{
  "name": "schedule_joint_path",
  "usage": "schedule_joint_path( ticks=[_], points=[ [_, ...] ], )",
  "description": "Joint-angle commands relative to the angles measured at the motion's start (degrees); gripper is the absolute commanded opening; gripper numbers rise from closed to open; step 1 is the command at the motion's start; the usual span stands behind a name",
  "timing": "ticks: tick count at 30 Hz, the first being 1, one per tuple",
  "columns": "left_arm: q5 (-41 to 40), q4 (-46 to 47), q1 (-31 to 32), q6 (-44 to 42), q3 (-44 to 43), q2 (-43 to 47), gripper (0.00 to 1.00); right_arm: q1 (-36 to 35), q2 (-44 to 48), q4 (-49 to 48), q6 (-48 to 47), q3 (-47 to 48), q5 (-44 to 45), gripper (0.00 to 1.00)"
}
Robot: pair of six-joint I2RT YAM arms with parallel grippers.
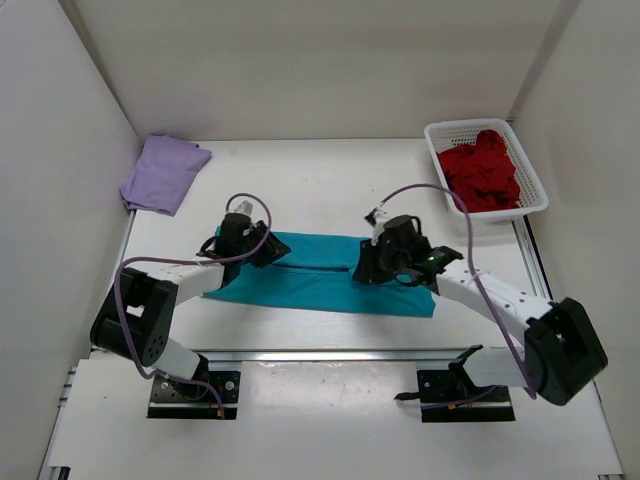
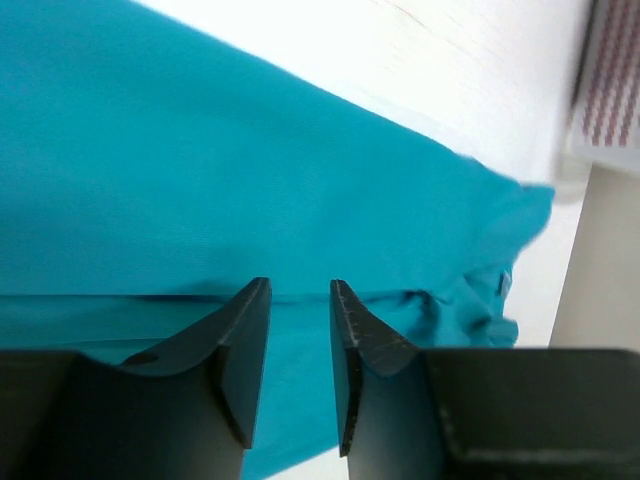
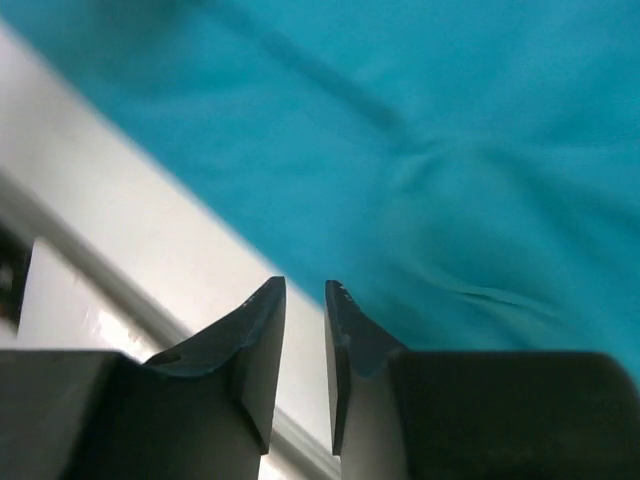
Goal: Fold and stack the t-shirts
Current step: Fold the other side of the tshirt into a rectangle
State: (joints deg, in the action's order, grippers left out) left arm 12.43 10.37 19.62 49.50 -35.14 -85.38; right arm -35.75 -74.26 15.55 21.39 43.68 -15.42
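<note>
Soft teal t-shirt (image 1: 320, 285) lies as a long folded band mid-table, within both arms' reach for another fold. The left gripper (image 2: 300, 288) and right gripper (image 3: 305, 287) hover low over it, jaws narrowly parted, gripping nothing. The folded lavender shirt (image 1: 163, 173) sits far-left, likely the stack's base; the red shirt (image 1: 482, 170) is bunched in the basket (image 1: 440, 130).

White arms (image 1: 495, 295), black joints (image 1: 565, 350), purple cables (image 1: 430, 185)

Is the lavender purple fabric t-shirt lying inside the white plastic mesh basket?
No, the lavender purple t-shirt lies on the table, far from the white mesh basket.
</note>
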Motion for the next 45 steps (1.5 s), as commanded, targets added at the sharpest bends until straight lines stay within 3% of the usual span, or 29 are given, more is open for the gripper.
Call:
schedule_joint_path(
  ticks=[1, 3, 5, 13, 22, 25, 30, 37, 39, 42, 43, 45],
  points=[
    [-0.9, -1.94, 8.82, -2.12, -4.41, 1.8, 0.42, 6.99, 4.73, 2.28, -0.65, 1.15, 5.83, 0.22],
    [-1.09, -0.1, 14.55, -0.46, -4.94, 0.49, 0.44, 10.86, 5.52, 2.82, -0.47, -0.25, 9.87, 0.23],
    [-0.65, 2.36, 19.3, 1.73, -6.78, -2.84, 0.48, 14.97, 7.1, 0.98, 0.75, -2.36, 8.58, 0.23],
    [1.37, 8.7, 24.41, 9.29, -11.79, -11.99, 0.59, 25.28, 15.01, -5.36, 4.54, -12.92, 1.36, 0.25],
    [2.25, 13.89, 26.44, 15.01, -12.33, -17.53, 0.55, 28.19, 18.01, -5.97, 5.24, -17.22, 0.22, 0.29],
    [2.61, 14.5, 26.88, 15.72, -13.55, -18.41, 0.46, 29.42, 17.04, -6.76, 5.51, -18.01, -0.13, 0.32],
    [4.53, 16.0, 26.35, 17.04, -13.82, -18.24, 0.14, 27.67, 14.32, -7.37, 5.85, -17.75, -2.15, 0.38],
    [7.34, 15.99, 25.47, 18.09, -12.42, -16.31, 0.06, 25.9, 12.3, -10.18, 6.83, -18.37, -5.75, 0.42],
    [8.05, 16.52, 25.38, 18.62, -11.98, -16.31, 0.06, 25.9, 11.77, -11.06, 7.09, -18.72, -5.94, 0.33],
    [8.4, 17.05, 25.12, 19.06, -11.71, -16.66, 0.04, 25.73, 10.37, -11.51, 6.48, -18.2, -4.27, 0.28],
    [8.58, 17.05, 24.68, 19.15, -11.8, -16.4, 0.04, 25.64, 10.28, -11.42, 6.3, -18.02, -4.09, 0.17],
    [9.1, 17.57, 24.68, 19.67, -11.53, -16.57, 0.04, 25.55, 10.45, -11.24, 5.86, -17.67, -2.87, 0.1]
  ],
)
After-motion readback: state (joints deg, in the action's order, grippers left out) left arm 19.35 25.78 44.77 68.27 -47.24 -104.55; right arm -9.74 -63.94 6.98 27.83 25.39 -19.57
